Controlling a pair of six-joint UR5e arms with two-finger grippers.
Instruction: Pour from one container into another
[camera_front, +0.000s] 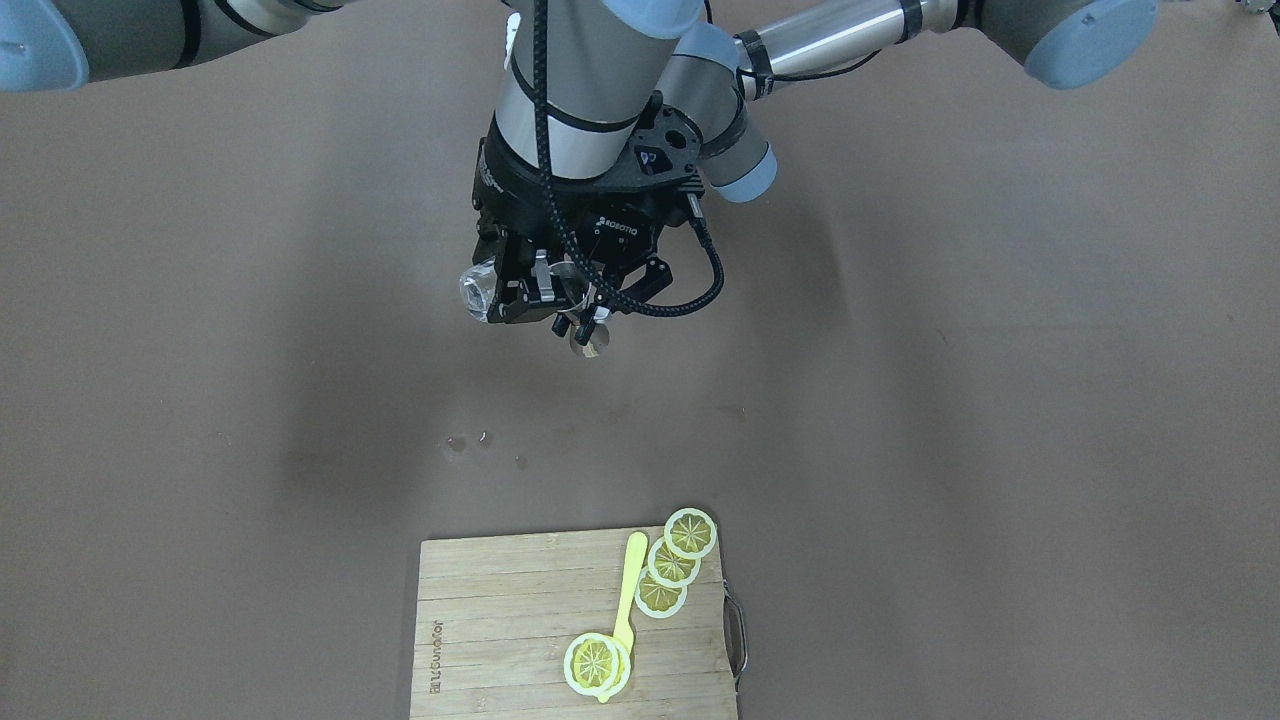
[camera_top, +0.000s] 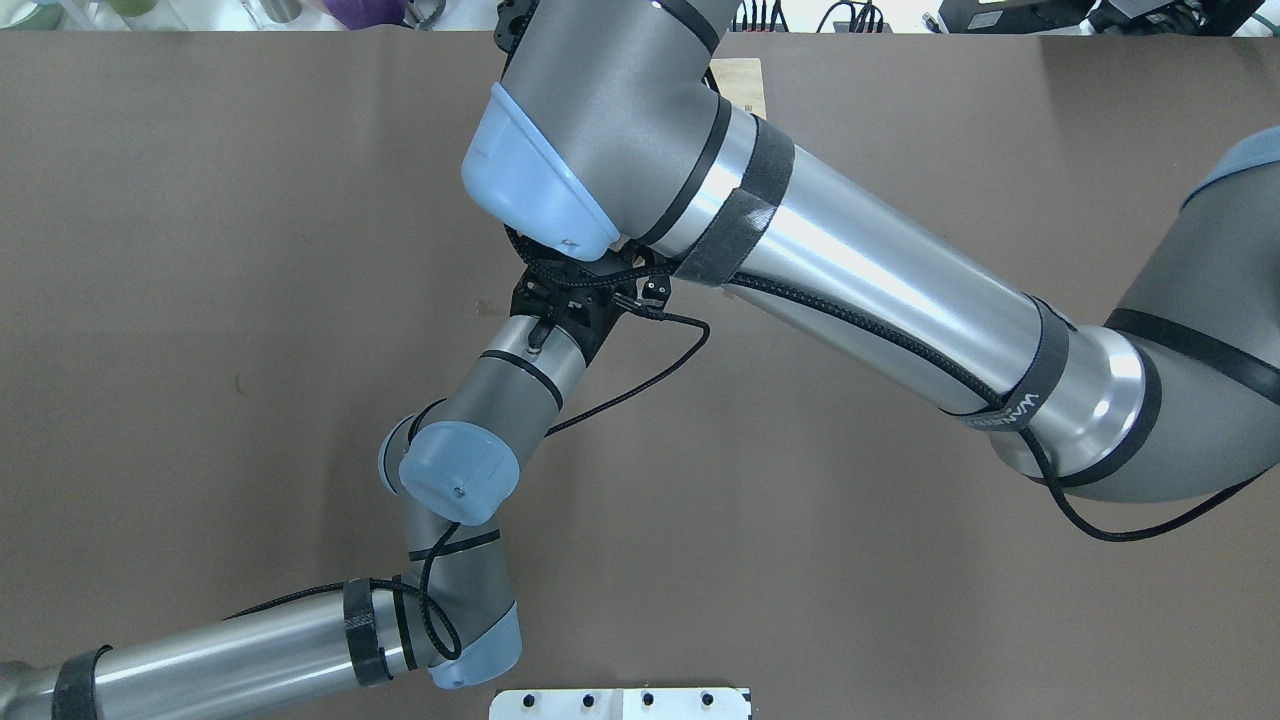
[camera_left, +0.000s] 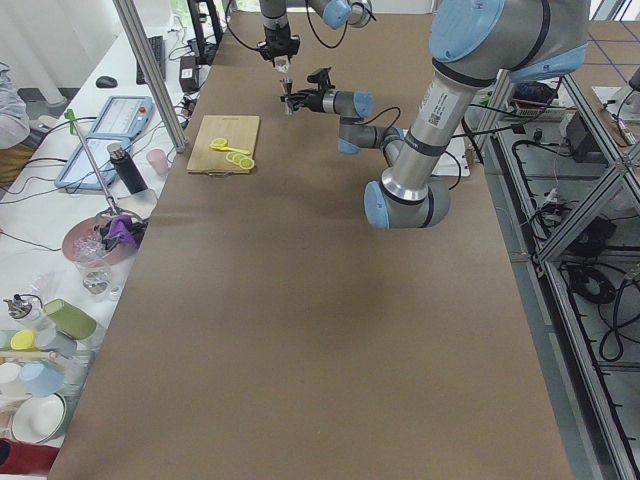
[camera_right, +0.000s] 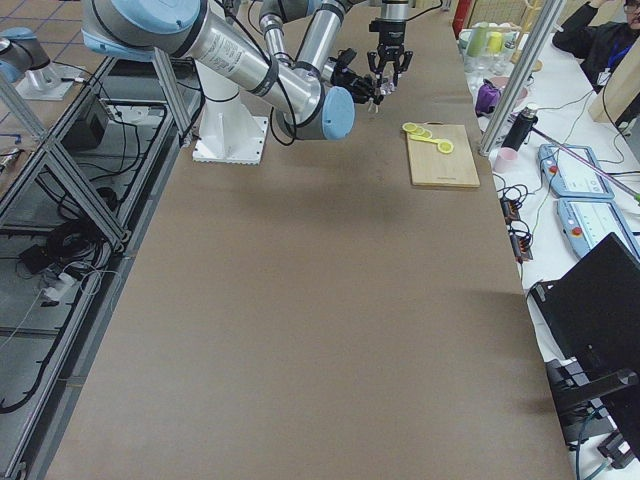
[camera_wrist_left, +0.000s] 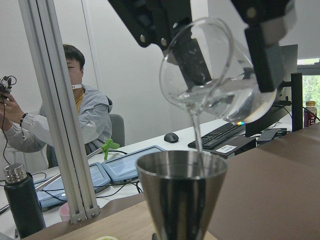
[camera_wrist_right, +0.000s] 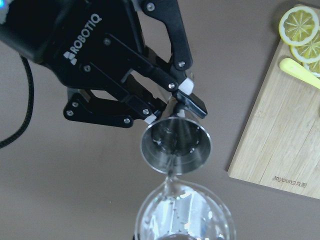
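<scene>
Right hand (camera_wrist_left: 218, 54) is closed on tilted glass (camera_wrist_left: 215, 87) | left hand (camera_wrist_right: 172, 107) is clamped on steel jigger (camera_wrist_right: 175, 146), aloft over bench (camera_front: 200, 400) | glass lip is held at 12 o'clock above jigger mouth; water (camera_wrist_left: 196, 131) is seen falling in.

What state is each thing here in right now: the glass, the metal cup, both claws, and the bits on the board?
glass container: tipped, pouring a thin clear stream.
metal cup: upright, catching the stream.
right gripper: shut on the glass container.
left gripper: shut on the metal cup.
yellow spoon: lying on the cutting board.
lemon slices: flat, three overlapping, two at the spoon's bowl.
</scene>
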